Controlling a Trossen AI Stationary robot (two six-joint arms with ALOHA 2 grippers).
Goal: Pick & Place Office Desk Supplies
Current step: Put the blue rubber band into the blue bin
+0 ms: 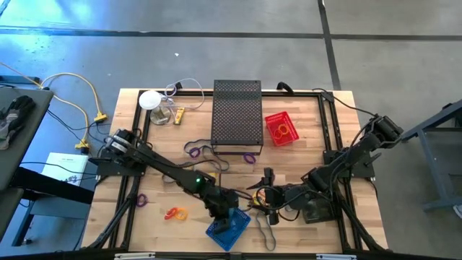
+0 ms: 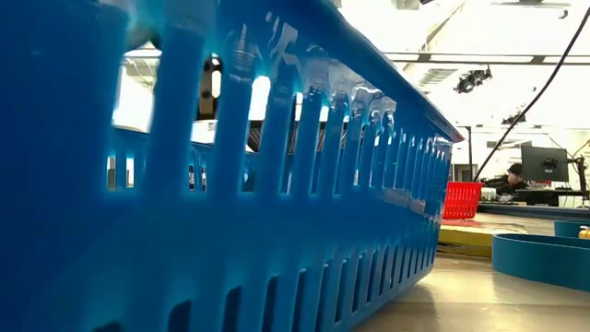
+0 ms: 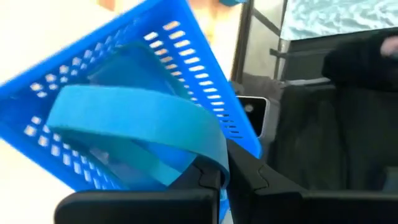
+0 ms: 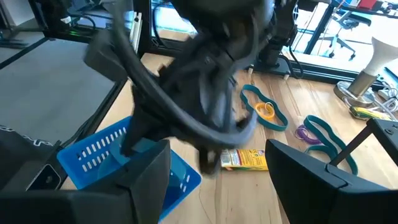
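Observation:
My left gripper stands over the blue slotted basket near the table's near edge, shut on a wide blue rubber band that arches over the basket's inside. My right gripper is open just right of the basket, at about, touching nothing. A yellow-and-red packet lies on the wood in front of it. Loose loops lie flat on the table: purple, orange, dark grey, teal. My left gripper pinches one end of the wide blue band between its two fingers, coming from above over the basket. The band curves away from the fingers as an open loop; its far end reaches toward the basket's floor, and whether it rests there I cannot tell.
A tall black mesh box stands at the table's middle, a red basket to its right, and a white round object with a cable at the far left. The blue basket's wall fills the low view.

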